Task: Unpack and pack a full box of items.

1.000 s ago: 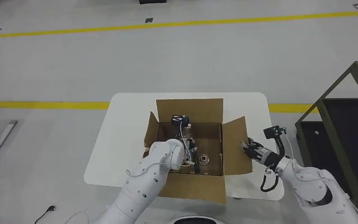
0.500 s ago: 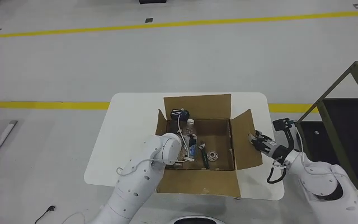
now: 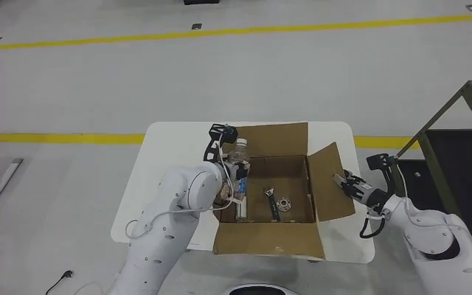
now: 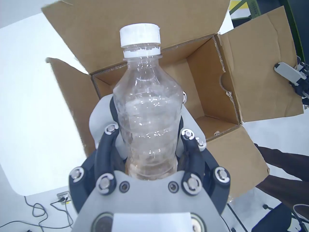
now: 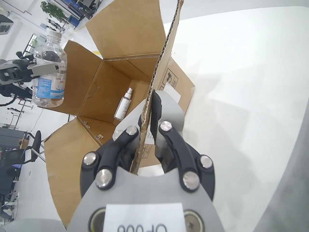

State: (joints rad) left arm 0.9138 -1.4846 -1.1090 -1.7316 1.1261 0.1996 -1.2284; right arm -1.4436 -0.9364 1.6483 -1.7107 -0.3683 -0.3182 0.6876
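Observation:
An open cardboard box stands on the white table. My left gripper is shut on a clear plastic bottle with a white cap and holds it upright over the box's left wall. The left wrist view shows the bottle between the fingers. My right gripper is shut on the edge of the box's right flap, which the right wrist view shows pinched between the pads. On the box floor lie a small white spray bottle, a black-green tool and a round metal part.
All of the box's flaps are open, and the far flap leans outward. A dark green rack stands just off the table's right side. Bare table lies to the left of the box and in front of the right flap.
The left gripper lifted the bottle out of the box, up and toward its far left corner. The right gripper drew the flap to the right, and the box slid that way.

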